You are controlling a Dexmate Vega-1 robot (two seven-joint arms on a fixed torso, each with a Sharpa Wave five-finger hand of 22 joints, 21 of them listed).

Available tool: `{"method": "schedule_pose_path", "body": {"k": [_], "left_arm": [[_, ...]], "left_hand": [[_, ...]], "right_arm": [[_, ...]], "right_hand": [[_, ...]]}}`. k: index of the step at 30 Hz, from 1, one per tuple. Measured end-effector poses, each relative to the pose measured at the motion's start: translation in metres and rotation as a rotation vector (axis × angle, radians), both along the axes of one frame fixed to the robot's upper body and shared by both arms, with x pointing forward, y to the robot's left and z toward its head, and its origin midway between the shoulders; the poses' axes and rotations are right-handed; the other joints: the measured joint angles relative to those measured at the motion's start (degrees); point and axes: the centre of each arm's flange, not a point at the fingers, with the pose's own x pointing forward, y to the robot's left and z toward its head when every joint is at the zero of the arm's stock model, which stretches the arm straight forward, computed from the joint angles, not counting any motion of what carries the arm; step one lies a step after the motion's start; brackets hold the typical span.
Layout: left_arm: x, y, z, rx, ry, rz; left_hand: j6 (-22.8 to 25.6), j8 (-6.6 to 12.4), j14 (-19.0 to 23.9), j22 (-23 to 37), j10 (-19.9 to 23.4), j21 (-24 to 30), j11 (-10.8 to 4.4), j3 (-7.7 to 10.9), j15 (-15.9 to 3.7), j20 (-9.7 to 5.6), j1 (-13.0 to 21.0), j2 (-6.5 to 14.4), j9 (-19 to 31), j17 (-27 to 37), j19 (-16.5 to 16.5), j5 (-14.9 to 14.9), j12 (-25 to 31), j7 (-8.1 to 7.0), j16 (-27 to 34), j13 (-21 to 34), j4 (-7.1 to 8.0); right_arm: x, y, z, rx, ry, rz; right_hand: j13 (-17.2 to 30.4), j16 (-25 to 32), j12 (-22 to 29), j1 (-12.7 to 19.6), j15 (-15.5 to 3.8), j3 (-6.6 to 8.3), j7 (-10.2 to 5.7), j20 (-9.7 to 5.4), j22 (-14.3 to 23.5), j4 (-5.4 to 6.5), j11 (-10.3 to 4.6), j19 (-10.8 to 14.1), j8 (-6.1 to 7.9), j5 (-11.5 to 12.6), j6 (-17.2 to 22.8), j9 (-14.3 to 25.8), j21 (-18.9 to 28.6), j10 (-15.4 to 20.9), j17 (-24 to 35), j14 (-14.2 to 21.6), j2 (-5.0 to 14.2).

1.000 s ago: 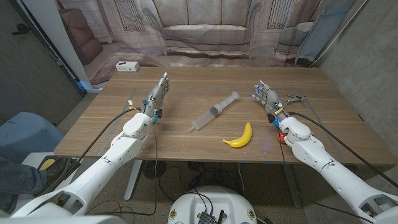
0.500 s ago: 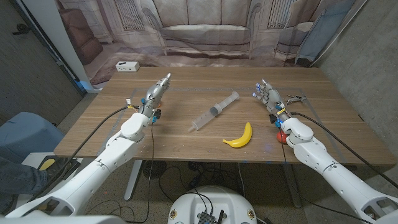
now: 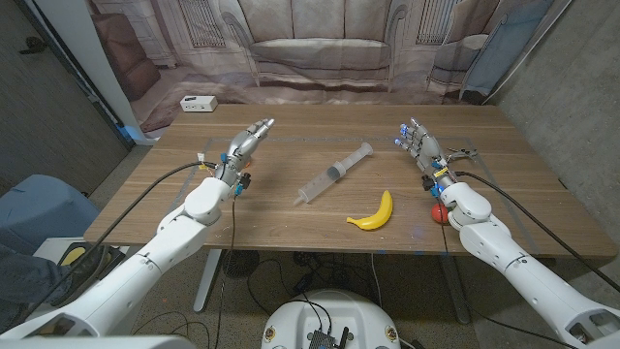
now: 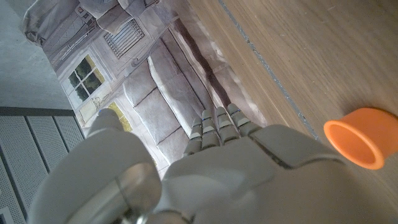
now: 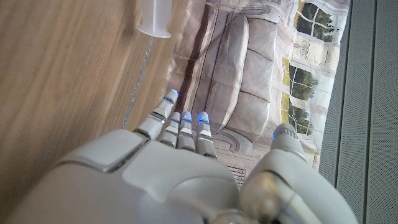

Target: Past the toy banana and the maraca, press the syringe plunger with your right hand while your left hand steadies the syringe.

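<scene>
On the table, the syringe lies between left hand and right hand, the toy banana nearer the right hand.

Even, soft overhead light; faint shadows; head view sharp; wrist views blurred close up

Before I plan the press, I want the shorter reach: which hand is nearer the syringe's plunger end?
Right. The right hand stands just to the robot's right of the plunger end of the syringe. The left hand is across the table on its left, farther away, nearer the tip side.
</scene>
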Motion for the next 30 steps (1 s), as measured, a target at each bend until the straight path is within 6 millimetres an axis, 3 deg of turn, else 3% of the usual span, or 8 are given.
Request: {"method": "schedule_pose_path", "body": {"k": [13, 24, 30], "left_arm": [[-0.02, -0.003, -0.006, 0.093, -0.012, 0.08], [-0.027, -0.008, -0.006, 0.138, -0.038, 0.103], [-0.031, -0.019, -0.003, 0.172, -0.068, 0.081]], "left_hand": [[1.04, 0.0, 1.59, 0.0, 1.1, 0.0, 0.12, 0.57, 0.25, 0.35, 1.63, 0.04, 0.0, 0.0, 1.47, -0.38, 0.2, 0.4, 0.45, 0.01, -1.4], [1.53, 0.43, 2.11, -0.01, 1.51, -0.44, -0.29, 0.58, -0.27, 0.47, 2.73, -0.37, 0.0, -0.01, 1.59, -0.42, 0.64, -0.09, 0.45, 0.01, -2.2], [1.74, 0.43, 2.58, -0.01, 1.82, -0.44, -0.59, 0.99, -0.74, 0.63, 3.14, -0.72, -0.01, 0.27, 2.25, -0.42, 0.64, -0.31, 0.45, 0.01, -2.73]], "right_arm": [[-0.01, 0.003, 0.002, -0.017, -0.025, 0.012], [-0.018, 0.003, 0.006, -0.024, -0.046, 0.015], [-0.023, -0.001, 0.008, -0.024, -0.059, 0.018]], "right_hand": [[-0.01, -0.26, -0.35, 0.0, 0.21, 0.0, 0.31, 0.0, 0.0, 0.0, 0.0, -0.01, 0.0, 0.0, -0.31, -0.01, -0.39, 0.0, 0.0, -0.21, 0.0], [-0.01, -0.26, -0.66, 0.0, 0.2, 0.0, 0.3, 0.31, 0.0, 0.0, 0.0, 0.3, 0.0, 0.0, -0.31, -0.01, -0.62, 0.01, -0.01, -0.21, 0.0], [-0.01, -0.26, -0.66, 0.0, 0.2, 0.0, 0.4, 0.31, -0.01, 0.0, 0.0, 0.3, 0.26, 0.0, 0.22, -0.01, -1.05, 0.01, -0.01, -0.21, 0.01]]}}
